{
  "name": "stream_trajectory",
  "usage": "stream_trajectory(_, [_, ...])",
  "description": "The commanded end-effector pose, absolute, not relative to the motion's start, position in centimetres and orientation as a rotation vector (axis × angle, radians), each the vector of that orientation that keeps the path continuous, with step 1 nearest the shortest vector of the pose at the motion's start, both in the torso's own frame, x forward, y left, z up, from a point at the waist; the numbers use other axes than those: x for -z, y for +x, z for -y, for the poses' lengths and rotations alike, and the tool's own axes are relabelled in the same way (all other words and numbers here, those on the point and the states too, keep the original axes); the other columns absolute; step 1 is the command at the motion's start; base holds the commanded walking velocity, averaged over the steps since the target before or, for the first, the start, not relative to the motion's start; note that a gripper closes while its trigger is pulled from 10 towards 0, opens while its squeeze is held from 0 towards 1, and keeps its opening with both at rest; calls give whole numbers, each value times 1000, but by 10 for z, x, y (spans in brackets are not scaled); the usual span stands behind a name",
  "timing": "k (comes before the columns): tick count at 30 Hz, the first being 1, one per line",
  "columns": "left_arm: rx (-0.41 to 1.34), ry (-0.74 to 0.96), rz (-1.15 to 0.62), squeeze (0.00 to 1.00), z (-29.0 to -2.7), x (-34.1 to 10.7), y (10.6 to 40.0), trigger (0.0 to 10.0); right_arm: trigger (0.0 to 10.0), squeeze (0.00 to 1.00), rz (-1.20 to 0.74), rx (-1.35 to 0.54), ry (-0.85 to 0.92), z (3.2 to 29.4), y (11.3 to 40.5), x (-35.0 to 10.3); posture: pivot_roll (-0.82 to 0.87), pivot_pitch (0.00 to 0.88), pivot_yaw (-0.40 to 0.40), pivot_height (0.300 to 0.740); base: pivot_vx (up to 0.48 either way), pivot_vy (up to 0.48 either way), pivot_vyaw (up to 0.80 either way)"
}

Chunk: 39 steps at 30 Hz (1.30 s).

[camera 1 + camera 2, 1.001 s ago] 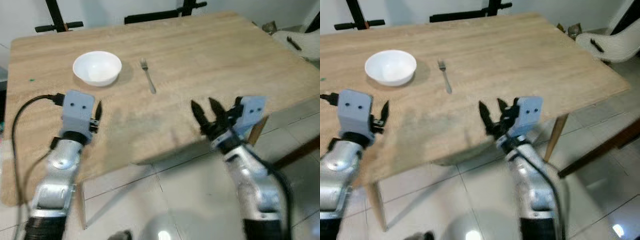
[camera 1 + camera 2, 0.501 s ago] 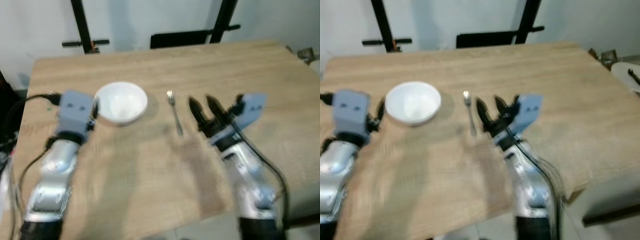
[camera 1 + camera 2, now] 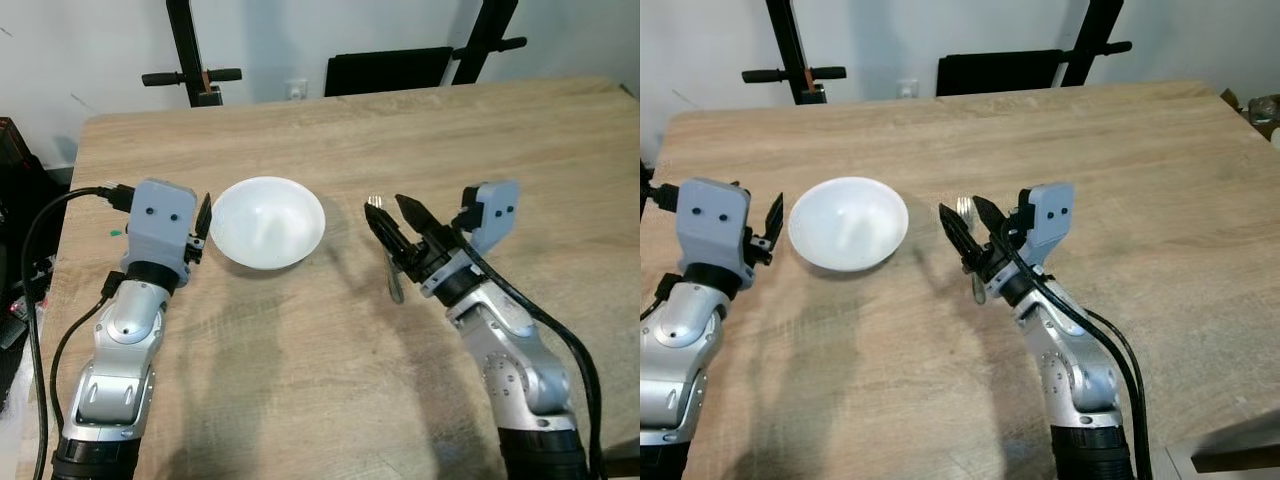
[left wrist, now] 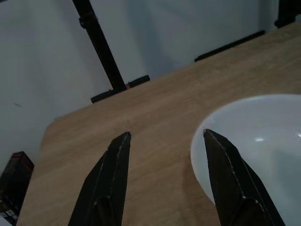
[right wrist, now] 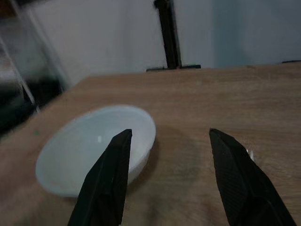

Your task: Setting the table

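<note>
Right gripper (image 3: 388, 222) hovers with its two black fingers spread apart, empty, directly above the fork (image 3: 390, 275); my left gripper (image 3: 203, 222) is likewise parted and empty, poised just beside the left rim of the bowl (image 3: 267, 222) without touching it.

Fork: lies flat on the table (image 3: 300, 380), tines pointing away from me, handle toward me, partly hidden under my right fingers; position is just to the right of the bowl, apart from it.

Bowl: white, round, empty, upright; in the right wrist view the bowl (image 5: 94, 146) sits beyond one fingertip, and in the left wrist view its rim (image 4: 197, 150) lies close to one finger (image 4: 230, 179).

Surface: light wood-grain tabletop with soft shadows cast by both arms; the far edge is straight, with a rounded far left corner.

Room: pale wall behind the table; two black stand poles (image 3: 190, 50) rise against it, one carrying a horizontal bar with an orange band; a flat black panel (image 3: 390, 70) sits at the far table edge; a dark object (image 3: 20, 180) stands at the left; a black cable (image 3: 40, 250) loops from my left wrist housing.
</note>
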<state>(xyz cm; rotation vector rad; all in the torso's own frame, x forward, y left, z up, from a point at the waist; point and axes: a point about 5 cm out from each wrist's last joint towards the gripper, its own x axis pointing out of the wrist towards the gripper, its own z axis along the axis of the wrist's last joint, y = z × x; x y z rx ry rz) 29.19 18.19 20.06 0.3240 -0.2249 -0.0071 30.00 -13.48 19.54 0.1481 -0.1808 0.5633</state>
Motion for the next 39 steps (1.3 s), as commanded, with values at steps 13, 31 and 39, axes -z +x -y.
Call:
stream_trajectory(13, [101,333,177,0,-183,-207,298,10000,10000,0,-24,-658,-16,125,319,-179,-91,81,2,740,0,0,0])
stream_trajectory(31, [343,397,156,0,-169,-217,296,10000,10000,0,-208,-595,-26,120,355,-162,-106,94,-7,740,0,0,0])
stream_trajectory(39, [349,400,146,0,-169,-217,296,10000,10000,824,-216,-555,-20,125,362,-158,-103,96,-3,740,0,0,0])
